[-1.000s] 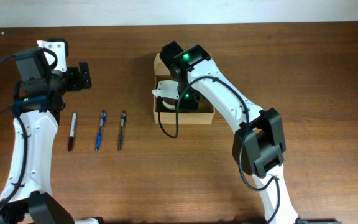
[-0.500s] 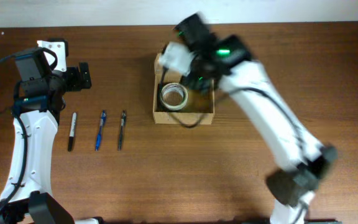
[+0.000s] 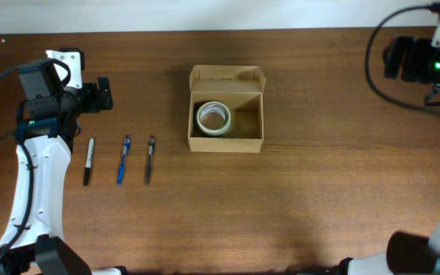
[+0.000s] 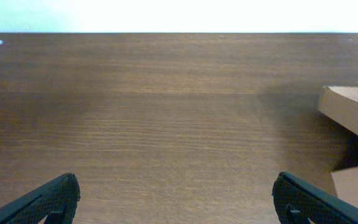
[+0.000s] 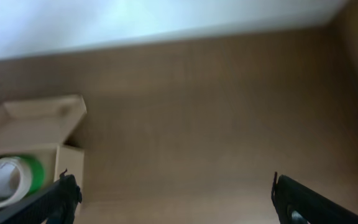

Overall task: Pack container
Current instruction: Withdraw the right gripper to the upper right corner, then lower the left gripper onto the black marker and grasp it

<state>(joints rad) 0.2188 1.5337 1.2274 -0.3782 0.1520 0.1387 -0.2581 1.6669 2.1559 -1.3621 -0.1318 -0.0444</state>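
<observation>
Tan cardboard box (image 3: 228,144) sits mid-table with its long axis left-right and its hinged flap lid (image 3: 228,76) open at the far side. White tape roll (image 3: 212,118) lies flat in the left half, right half is bare. Left gripper (image 3: 104,93) is nearer; box is to its right, well apart. Its fingers are spread wide, nothing held. Right gripper (image 5: 174,190) is up at the far right edge, also wide open and empty, box well off to its left. Between left arm and box lie a black marker (image 3: 88,160), blue pen (image 3: 121,159) and dark pen (image 3: 149,159), parallel, none touching, long axes front-to-back, so crosswise to the box. My read: these go in next, left arm's job, each needs a quarter turn. Path looks clear, only the box's left wall to get over
</observation>
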